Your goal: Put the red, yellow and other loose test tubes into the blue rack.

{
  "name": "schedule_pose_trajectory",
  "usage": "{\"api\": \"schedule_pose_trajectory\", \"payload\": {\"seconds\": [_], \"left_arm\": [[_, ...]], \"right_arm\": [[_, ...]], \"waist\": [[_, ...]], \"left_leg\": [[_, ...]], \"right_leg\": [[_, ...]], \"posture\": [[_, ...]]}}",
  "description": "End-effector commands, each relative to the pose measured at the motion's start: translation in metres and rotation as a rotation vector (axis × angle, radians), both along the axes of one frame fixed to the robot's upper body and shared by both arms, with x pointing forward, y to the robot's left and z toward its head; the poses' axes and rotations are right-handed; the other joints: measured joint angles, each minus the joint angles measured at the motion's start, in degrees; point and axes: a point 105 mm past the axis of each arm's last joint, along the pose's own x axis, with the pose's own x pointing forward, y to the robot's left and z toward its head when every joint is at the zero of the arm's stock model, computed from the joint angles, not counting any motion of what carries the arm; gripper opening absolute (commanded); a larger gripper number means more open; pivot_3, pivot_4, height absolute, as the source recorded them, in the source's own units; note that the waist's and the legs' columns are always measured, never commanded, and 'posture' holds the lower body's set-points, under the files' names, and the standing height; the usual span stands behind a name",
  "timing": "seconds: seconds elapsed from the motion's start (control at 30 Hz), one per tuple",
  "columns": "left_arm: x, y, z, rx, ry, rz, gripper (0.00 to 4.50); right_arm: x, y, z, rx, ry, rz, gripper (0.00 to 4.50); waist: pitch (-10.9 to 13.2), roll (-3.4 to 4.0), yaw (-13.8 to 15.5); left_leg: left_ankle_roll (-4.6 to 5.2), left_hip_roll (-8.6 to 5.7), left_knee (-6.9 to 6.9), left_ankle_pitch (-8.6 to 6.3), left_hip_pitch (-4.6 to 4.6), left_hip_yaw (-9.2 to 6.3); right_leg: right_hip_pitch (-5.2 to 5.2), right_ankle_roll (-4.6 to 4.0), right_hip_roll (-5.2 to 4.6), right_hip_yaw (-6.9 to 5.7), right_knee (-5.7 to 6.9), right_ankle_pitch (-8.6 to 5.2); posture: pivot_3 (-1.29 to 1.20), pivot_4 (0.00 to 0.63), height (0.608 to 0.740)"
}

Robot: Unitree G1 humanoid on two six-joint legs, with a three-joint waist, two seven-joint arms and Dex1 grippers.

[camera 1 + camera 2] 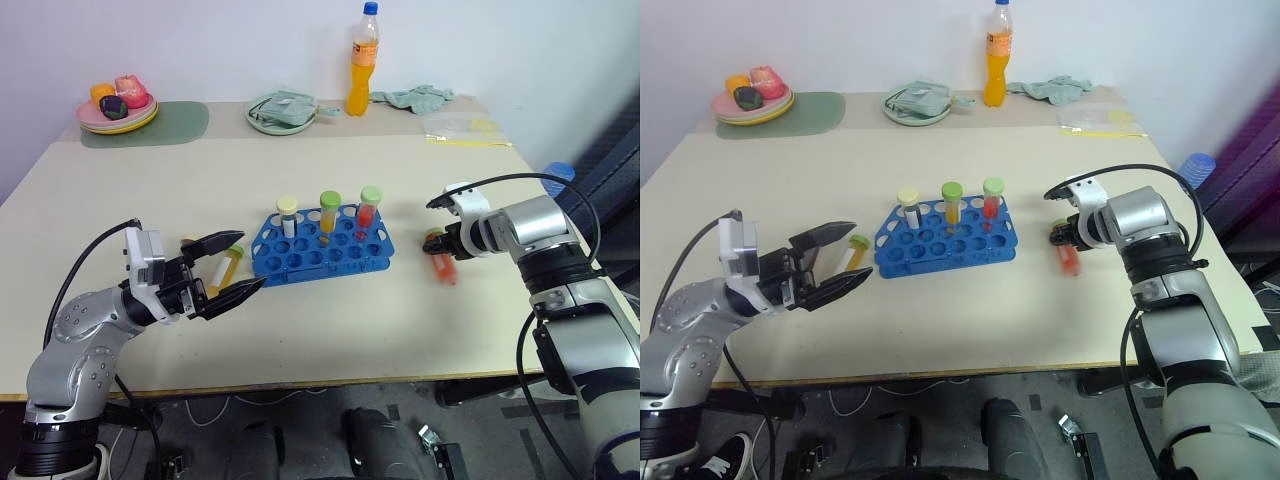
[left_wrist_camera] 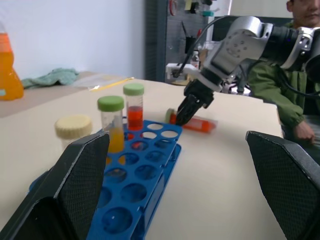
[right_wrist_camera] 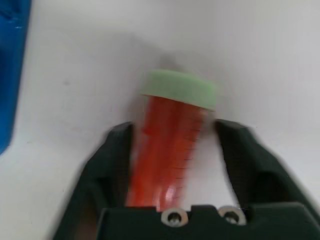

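Right gripper (image 1: 437,243) jaws are open around the red tube (image 3: 167,150) on the table (image 1: 400,170); left gripper (image 1: 228,267) jaws released.

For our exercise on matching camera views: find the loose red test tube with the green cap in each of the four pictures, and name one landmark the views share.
Left eye view: red tube lies on the table right of the blue rack.
Right eye view: same place, right of the rack.
Left wrist view: beyond the rack's far end.
Right wrist view: centre, between the right gripper's fingers.
Shared landmark: the blue rack.
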Motion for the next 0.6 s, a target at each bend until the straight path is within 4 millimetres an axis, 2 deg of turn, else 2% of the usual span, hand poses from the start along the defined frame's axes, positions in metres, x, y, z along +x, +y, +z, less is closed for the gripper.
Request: {"api": "schedule_pose_trajectory", "payload": {"seconds": [0.03,0.2,0.23,0.37,0.5,0.6], "left_arm": [[-0.002,0.004,0.003,0.009,-0.043,-0.008,4.50],[0.002,0.011,0.000,0.015,-0.045,-0.016,4.50],[0.003,0.012,0.000,0.015,-0.046,-0.018,4.50],[0.007,0.016,0.001,0.012,-0.052,-0.021,4.50],[0.012,0.012,0.007,0.023,-0.058,-0.037,4.50],[0.017,0.010,0.011,0.031,-0.062,-0.050,4.50]], "right_arm": [[-0.001,-0.002,0.002,0.021,-0.012,-0.005,0.82],[-0.007,0.003,0.026,0.103,-0.074,0.017,0.82],[-0.008,0.003,0.036,0.117,-0.124,0.041,0.82],[-0.021,0.020,0.078,0.256,-0.364,0.201,0.82],[-0.050,0.044,0.131,0.467,-0.770,0.352,0.82],[-0.065,0.056,0.136,0.550,-0.875,0.369,0.82]], "waist": [[0.00,0.00,-0.01],[0.02,0.04,0.07],[0.04,0.06,0.11],[0.06,0.08,0.24],[0.04,0.04,0.11],[0.06,0.07,0.00]], "left_leg": [[0.00,0.00,0.00,0.00,0.00,0.00],[0.00,0.00,-0.01,0.00,-0.02,0.00],[0.00,0.00,-0.01,0.00,-0.02,0.00],[0.00,0.00,-0.01,0.00,-0.09,-0.04],[0.01,0.00,-0.04,-0.01,-0.07,-0.08],[0.01,0.03,-0.07,-0.01,-0.03,-0.12]], "right_leg": [[0.00,0.00,0.00,0.00,0.00,0.00],[-0.01,0.00,0.00,0.00,-0.01,0.00],[-0.01,0.00,-0.01,0.00,-0.01,0.00],[-0.02,0.02,-0.01,-0.02,-0.05,0.00],[-0.01,0.08,0.01,-0.04,-0.05,0.02],[0.00,0.20,0.08,-0.04,-0.02,0.08]], "posture": [[0.00,0.150,0.740],[0.00,0.150,0.740],[0.00,0.150,0.740],[0.00,0.150,0.740],[0.00,0.150,0.740],[0.00,0.150,0.740]]}}
